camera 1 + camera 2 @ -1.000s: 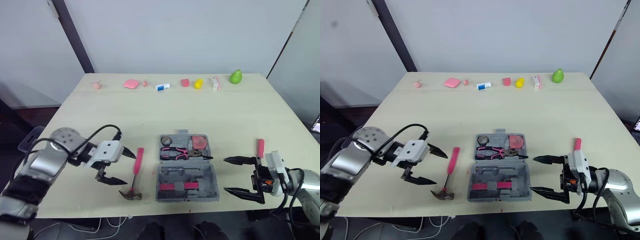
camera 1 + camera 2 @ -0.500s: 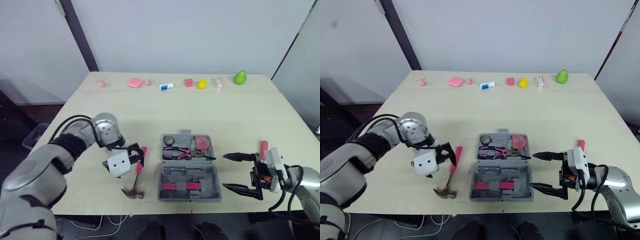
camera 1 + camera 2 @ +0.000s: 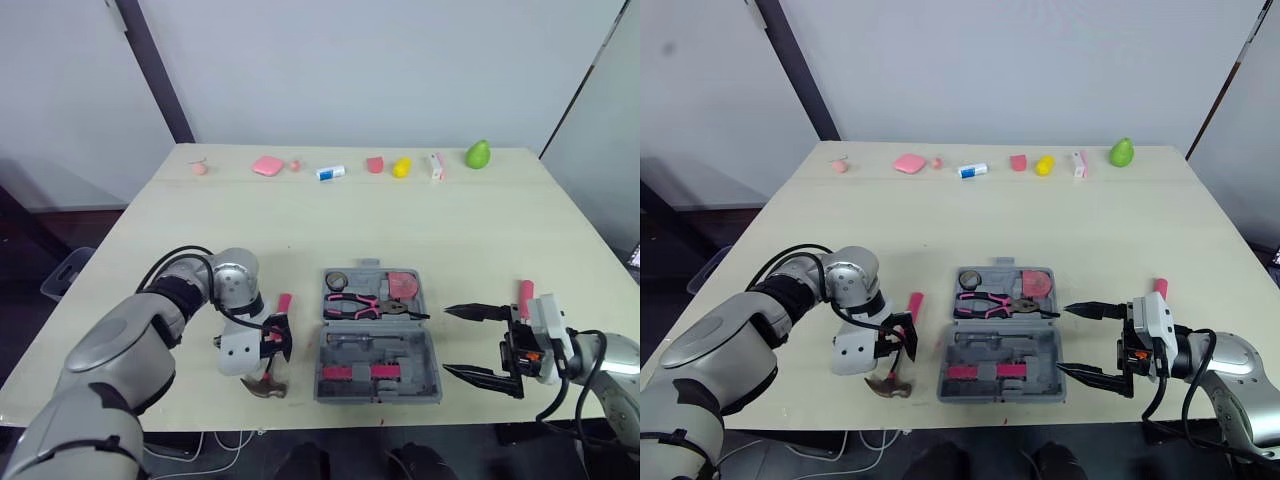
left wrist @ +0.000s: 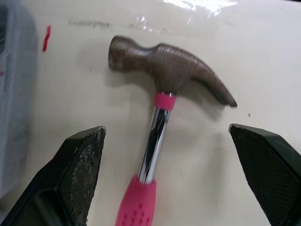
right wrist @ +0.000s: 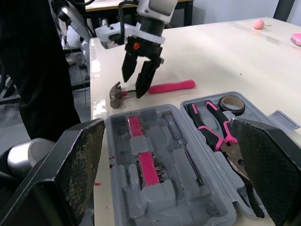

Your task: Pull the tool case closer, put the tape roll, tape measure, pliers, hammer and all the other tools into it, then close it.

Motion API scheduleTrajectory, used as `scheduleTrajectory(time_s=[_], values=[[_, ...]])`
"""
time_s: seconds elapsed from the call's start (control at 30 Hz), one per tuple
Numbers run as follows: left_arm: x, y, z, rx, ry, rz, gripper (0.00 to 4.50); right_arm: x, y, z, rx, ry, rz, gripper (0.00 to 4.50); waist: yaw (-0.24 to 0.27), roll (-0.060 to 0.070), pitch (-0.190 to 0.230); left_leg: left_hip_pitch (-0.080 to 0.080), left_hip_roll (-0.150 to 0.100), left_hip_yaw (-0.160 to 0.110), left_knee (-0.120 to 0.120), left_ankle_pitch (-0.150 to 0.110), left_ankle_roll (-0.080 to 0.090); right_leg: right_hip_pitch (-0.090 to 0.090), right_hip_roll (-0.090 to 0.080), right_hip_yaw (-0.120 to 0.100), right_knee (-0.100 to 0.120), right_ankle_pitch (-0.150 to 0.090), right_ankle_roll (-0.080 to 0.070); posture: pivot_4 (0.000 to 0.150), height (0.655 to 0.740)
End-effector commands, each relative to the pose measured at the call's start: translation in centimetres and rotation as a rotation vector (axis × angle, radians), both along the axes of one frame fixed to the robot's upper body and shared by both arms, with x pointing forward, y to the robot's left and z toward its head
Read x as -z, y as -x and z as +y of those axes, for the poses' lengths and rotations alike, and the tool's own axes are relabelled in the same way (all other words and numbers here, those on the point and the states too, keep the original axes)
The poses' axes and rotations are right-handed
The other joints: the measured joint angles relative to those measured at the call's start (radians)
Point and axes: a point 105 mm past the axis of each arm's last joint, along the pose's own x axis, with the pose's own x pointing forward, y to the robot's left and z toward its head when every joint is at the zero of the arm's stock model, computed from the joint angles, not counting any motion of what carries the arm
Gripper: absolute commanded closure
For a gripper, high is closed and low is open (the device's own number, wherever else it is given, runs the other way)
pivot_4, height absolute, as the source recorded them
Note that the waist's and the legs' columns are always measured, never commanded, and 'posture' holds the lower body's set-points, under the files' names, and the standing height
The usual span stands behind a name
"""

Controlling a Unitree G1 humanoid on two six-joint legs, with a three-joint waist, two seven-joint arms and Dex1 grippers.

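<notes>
Left wrist view — hammer (image 4: 162, 100), handle cropped

The hammer (image 4: 164, 100) runs off the left wrist view's edge; the right gripper (image 3: 447, 340) half hides a pink tool (image 3: 525, 292).

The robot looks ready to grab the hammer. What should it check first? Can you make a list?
1. Left claw open: ok, its fingers stand wide apart.
2. Hammer lined up: ok, the shaft runs between the two fingers.
3. Hammer free to lift: ok, it lies on the table beside the tool case, not touching it.
4. Case open: ok, the lid lies flat.
5. A slot left for the hammer: cannot tell.
6. Right claw out of the way: ok, it is open and empty at the case's right side.
</notes>
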Motion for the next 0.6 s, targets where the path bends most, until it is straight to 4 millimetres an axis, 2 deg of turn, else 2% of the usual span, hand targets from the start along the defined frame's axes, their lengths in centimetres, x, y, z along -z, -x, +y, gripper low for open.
scheduleTrajectory(time_s=[0.03, 0.17, 0.33, 0.37, 0.4, 0.43, 0.47, 0.53, 0.57, 0.6], values=[[0.58, 0.20, -0.48, 0.045, 0.010, 0.005, 0.02, -0.79, 0.05, 0.17, -0.005, -0.011, -0.046, 0.00, 0.000, 0.000, 0.000, 0.000, 0.000, 0.000, 0.000, 0.000, 0.000, 0.000, 0.000, 0.000, 0.000, 0.000, 0.000, 0.150, 0.7400], [1.16, 0.30, -0.66, 0.072, 0.003, 0.006, 0.02, -0.77, 0.08, 0.19, -0.002, -0.012, -0.048, 0.00, 0.001, 0.000, 0.000, 0.000, 0.000, 0.000, 0.000, 0.000, 0.000, 0.000, 0.000, 0.000, 0.000, 0.000, 0.000, 0.150, 0.7400], [1.52, 0.28, -1.14, 0.108, 0.007, -0.001, 1.11, -0.69, 0.13, 0.07, 0.005, -0.011, -0.050, 0.00, 0.001, 0.004, -0.002, 0.002, 0.000, 0.000, 0.000, 0.000, 0.000, 0.001, 0.000, 0.000, 0.001, 0.000, 0.000, 0.150, 0.7400], [1.53, 0.23, -1.23, 0.110, 0.009, -0.003, 1.62, -0.66, 0.15, 0.05, 0.007, -0.011, -0.050, 0.00, 0.002, 0.004, -0.002, 0.003, 0.000, 0.000, 0.000, 0.000, 0.000, 0.002, 0.000, 0.000, 0.001, 0.000, 0.000, 0.150, 0.7400], [1.53, 0.19, -1.35, 0.111, 0.014, -0.004, 1.91, -0.63, 0.17, 0.02, 0.008, -0.011, -0.050, 0.00, 0.002, 0.005, -0.003, 0.003, 0.000, 0.000, 0.000, 0.000, 0.000, 0.003, 0.000, 0.000, 0.001, 0.000, 0.000, 0.150, 0.7400], [1.52, 0.15, -1.42, 0.112, 0.020, -0.007, 2.48, -0.58, 0.20, 0.00, 0.009, -0.011, -0.049, 0.00, 0.002, 0.005, -0.003, 0.004, -0.001, 0.000, 0.001, 0.000, 0.000, 0.003, 0.000, 0.001, 0.001, 0.000, 0.000, 0.150, 0.7400], [1.51, 0.13, -1.43, 0.113, 0.022, -0.008, 2.62, -0.52, 0.22, -0.02, 0.010, -0.010, -0.048, 0.00, 0.003, 0.005, -0.003, 0.004, -0.001, 0.000, 0.001, 0.000, 0.000, 0.003, 0.000, 0.001, 0.001, 0.000, 0.000, 0.150, 0.7400], [1.50, 0.10, -1.38, 0.117, 0.024, -0.012, 3.33, -0.43, 0.27, -0.05, 0.011, -0.010, -0.048, 0.00, 0.004, 0.006, -0.003, 0.003, -0.001, 0.000, 0.001, 0.000, 0.000, 0.004, 0.000, 0.001, 0.001, 0.000, 0.000, 0.150, 0.7400], [1.49, 0.07, -1.36, 0.118, 0.025, -0.013, 3.96, -0.40, 0.27, -0.06, 0.012, -0.010, -0.048, 0.00, 0.004, 0.006, -0.003, 0.003, -0.001, 0.000, 0.001, 0.000, 0.000, 0.004, 0.000, 0.002, 0.001, 0.000, 0.000, 0.150, 0.7400], [1.48, 0.06, -1.25, 0.116, 0.025, -0.015, 3.96, -0.33, 0.26, -0.07, 0.013, -0.011, -0.048, 0.00, 0.004, 0.006, -0.003, 0.003, -0.001, 0.000, 0.001, 0.000, 0.000, 0.004, 0.000, 0.002, 0.001, 0.000, 0.000, 0.150, 0.7400]])
